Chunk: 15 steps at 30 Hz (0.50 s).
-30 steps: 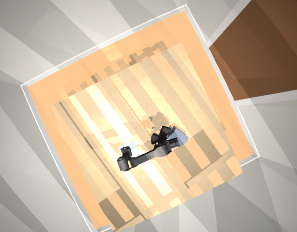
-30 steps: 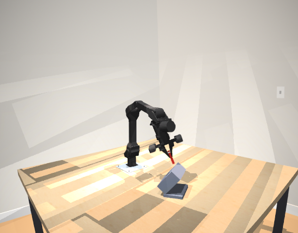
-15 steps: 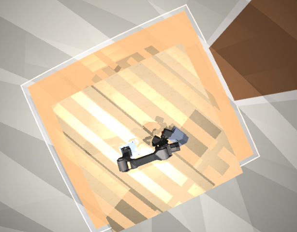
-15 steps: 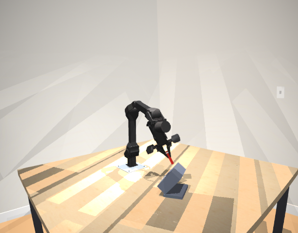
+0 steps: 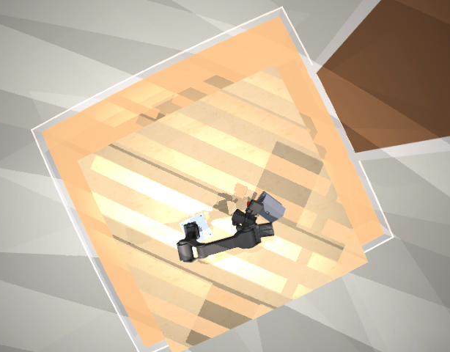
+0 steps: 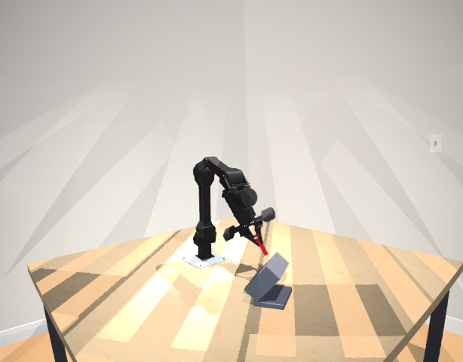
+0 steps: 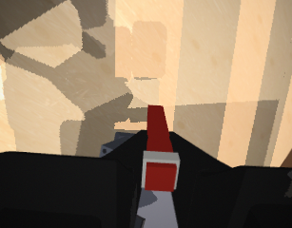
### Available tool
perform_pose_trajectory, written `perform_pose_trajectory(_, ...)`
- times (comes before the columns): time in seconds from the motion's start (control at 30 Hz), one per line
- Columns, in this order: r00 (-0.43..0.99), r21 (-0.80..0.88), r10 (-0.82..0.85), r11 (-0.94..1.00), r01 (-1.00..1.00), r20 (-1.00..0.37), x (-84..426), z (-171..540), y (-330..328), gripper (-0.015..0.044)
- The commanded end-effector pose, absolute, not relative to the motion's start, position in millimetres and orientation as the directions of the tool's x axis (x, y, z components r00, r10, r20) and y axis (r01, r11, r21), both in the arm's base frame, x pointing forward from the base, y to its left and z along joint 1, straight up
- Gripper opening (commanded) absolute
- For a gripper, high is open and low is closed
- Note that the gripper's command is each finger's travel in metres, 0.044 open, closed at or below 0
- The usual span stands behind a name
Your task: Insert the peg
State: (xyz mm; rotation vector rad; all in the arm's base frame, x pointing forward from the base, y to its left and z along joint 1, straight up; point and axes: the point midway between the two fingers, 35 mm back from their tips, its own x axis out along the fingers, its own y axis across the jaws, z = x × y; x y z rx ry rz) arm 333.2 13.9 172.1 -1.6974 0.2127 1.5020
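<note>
The red peg [image 5: 248,203] [image 6: 262,248] [image 7: 158,125] has flat sides and a white band near its top end. My gripper [image 6: 257,239] [image 7: 156,138] is shut on it. The peg is held in the air, tilted, with its bottom end free and pointing down toward the panel side. The blue-grey sloped panel [image 5: 273,209] [image 6: 266,277] stands on its base, close to the peg's bottom end; the two look apart in the exterior view. The hole shows only as a small dark spot from above, and its shape cannot be made out. The fingertips are mostly hidden from above.
The arm's white base plate [image 5: 205,227] [image 6: 200,265] is fixed to the wooden table [image 5: 160,182] [image 6: 145,311], to the left of the panel in the top and exterior views. Striped light and shadows cross the table top.
</note>
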Motion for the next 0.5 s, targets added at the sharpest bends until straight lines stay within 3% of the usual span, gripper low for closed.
perform_pose_trajectory(0.0, 0.278, -0.479, 0.397, -0.625, -0.616, -0.875, 333, 172, 10, 0.0)
perform_pose_trajectory(0.47, 0.329, -0.526, 0.416, -0.583, -0.619, -0.848, 335, 175, -7, 0.0)
